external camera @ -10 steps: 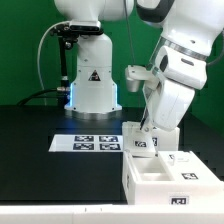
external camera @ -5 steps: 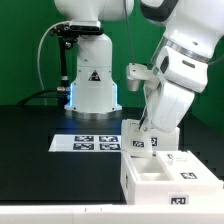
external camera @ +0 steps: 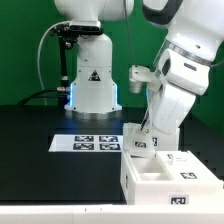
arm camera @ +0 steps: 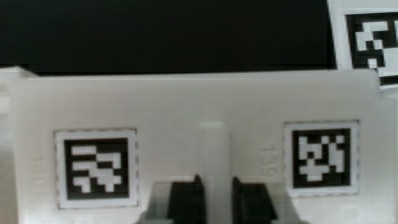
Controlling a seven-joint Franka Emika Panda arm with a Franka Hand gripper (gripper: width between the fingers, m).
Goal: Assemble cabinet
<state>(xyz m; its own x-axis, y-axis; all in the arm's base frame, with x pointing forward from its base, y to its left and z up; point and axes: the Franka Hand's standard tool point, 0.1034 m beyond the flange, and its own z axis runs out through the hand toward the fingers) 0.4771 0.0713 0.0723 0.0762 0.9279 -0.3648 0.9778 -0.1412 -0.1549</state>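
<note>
The cabinet shows as separate white tagged pieces at the exterior view's lower right. An open-topped box piece stands on the black table. A smaller white panel lies face up at its far corner. My gripper comes down onto the ridge on the panel's face. In the wrist view the panel fills the picture with two tags on its face. A narrow raised ridge runs between them. My dark fingers are shut on that ridge, gripper.
The marker board lies flat on the table ahead of the white robot base. Another flat white tagged piece lies beside the box at the exterior view's right. A white tagged surface shows beyond the panel in the wrist view.
The arm's upper part has leaned slightly to the exterior view's right. The gripper stays shut on the panel, which has barely moved.
</note>
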